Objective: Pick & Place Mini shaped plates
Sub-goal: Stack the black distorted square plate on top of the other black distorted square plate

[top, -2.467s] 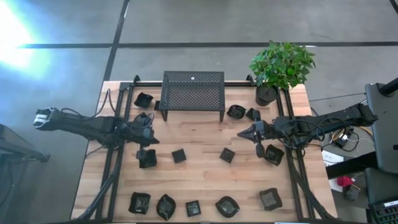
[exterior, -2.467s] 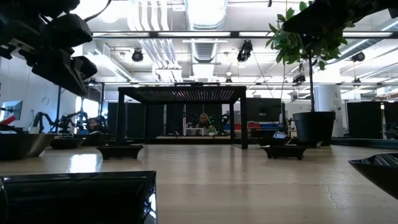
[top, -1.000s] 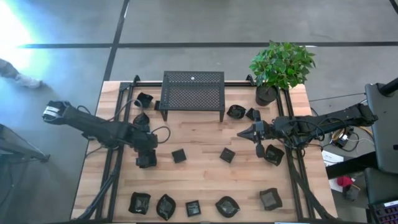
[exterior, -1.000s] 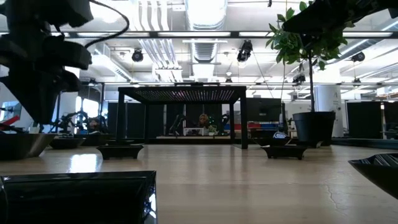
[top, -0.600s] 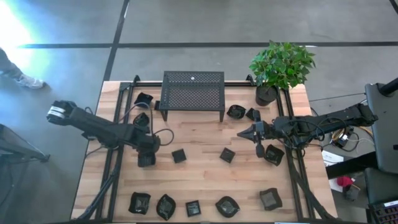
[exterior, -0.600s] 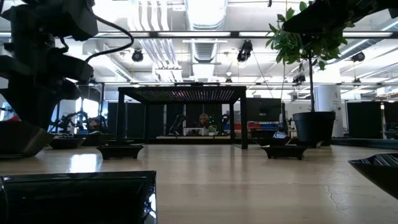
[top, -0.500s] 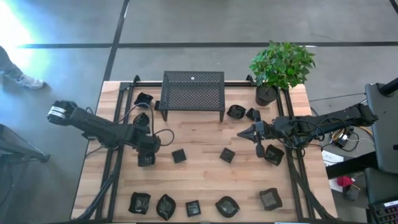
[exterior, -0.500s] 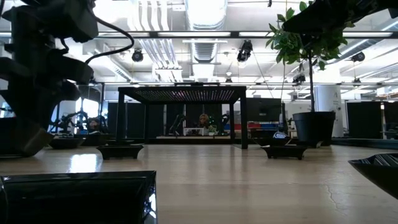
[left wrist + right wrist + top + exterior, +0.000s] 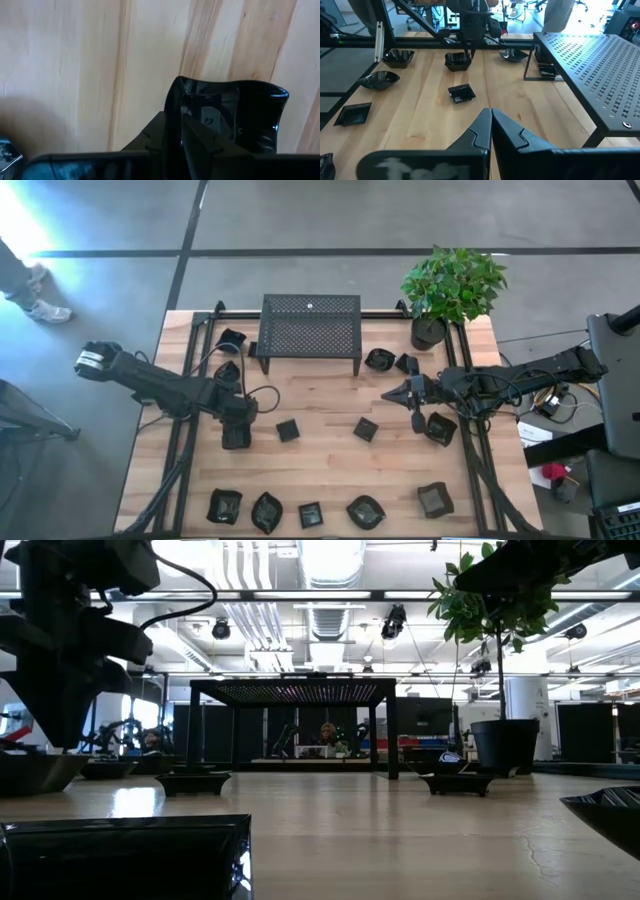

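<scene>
wooden table (image 9: 320, 395) carries the black mesh stand (image 9: 310, 325) at the back with nothing seen on top, so the task looks barely begun. the mini shaped plates (image 9: 365, 429) lie scattered: a row along the front edge, a few mid-table, others beside the stand and plant pot (image 9: 428, 332). left gripper (image 9: 236, 434) is down on one plate (image 9: 235, 117) left of centre, jaws slightly open at its rim. right gripper (image 9: 392, 395) waits right of centre, fully closed, empty.
</scene>
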You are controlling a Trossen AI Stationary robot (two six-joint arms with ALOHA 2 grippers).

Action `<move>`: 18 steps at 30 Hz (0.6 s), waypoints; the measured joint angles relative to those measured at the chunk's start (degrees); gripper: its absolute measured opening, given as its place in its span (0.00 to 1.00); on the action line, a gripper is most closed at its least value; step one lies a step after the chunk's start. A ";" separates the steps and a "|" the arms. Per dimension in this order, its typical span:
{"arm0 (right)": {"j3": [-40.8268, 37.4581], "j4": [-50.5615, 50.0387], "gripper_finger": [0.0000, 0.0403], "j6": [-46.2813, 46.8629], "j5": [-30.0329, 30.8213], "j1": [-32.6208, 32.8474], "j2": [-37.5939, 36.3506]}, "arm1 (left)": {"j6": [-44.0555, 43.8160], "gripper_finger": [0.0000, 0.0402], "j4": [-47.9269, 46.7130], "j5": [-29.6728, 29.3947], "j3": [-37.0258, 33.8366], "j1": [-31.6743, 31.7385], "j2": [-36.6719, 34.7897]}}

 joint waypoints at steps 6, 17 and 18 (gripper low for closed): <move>0.00 0.00 0.02 0.01 0.00 0.00 0.00 | 0.01 0.13 0.08 -1.86 -0.75 0.02 0.01; 0.00 -0.02 0.02 0.10 0.00 0.00 0.00 | 0.40 0.13 4.94 -1.98 -1.04 0.02 3.27; 0.00 -0.02 0.02 0.12 0.00 0.00 0.00 | 0.40 0.13 4.88 -1.98 -1.04 0.02 3.79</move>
